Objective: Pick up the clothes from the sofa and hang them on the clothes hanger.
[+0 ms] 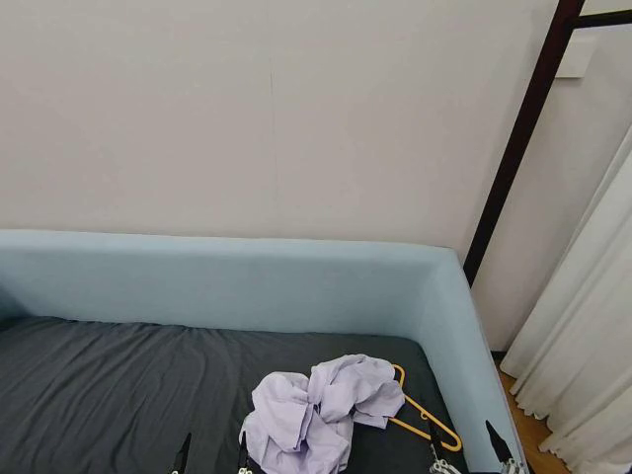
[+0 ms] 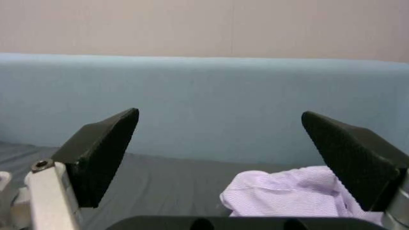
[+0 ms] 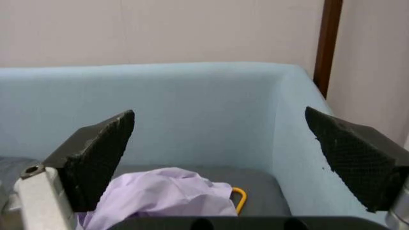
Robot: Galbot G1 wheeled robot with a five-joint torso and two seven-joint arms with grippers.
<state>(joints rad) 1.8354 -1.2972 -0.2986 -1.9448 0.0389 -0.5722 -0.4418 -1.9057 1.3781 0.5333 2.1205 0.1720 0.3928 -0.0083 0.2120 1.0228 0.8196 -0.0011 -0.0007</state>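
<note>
a pile of purple clothes (image 1: 314,413) lies all crumpled on the dark grey seat (image 1: 99,385) of a light blue sofa (image 1: 247,281), close to the sofa's right end. an orange hanger (image 1: 427,423) lies on the seat too. it touches the right side of the clothes and part of it is tucked under them.

the left gripper (image 2: 219,117) is low in front of the sofa, just to the left of the clothes. its two black fingers are spread wide apart and hold nothing. the right gripper (image 3: 219,115) is low on the other side, to the right of the hanger and near the sofa's right arm. its fingers are spread wide too and hold nothing.

behind the sofa is a plain pale wall (image 1: 247,118). a dark pole (image 1: 513,148) leans up past the sofa's right end, and a white curtain (image 1: 592,346) hangs beside it.
</note>
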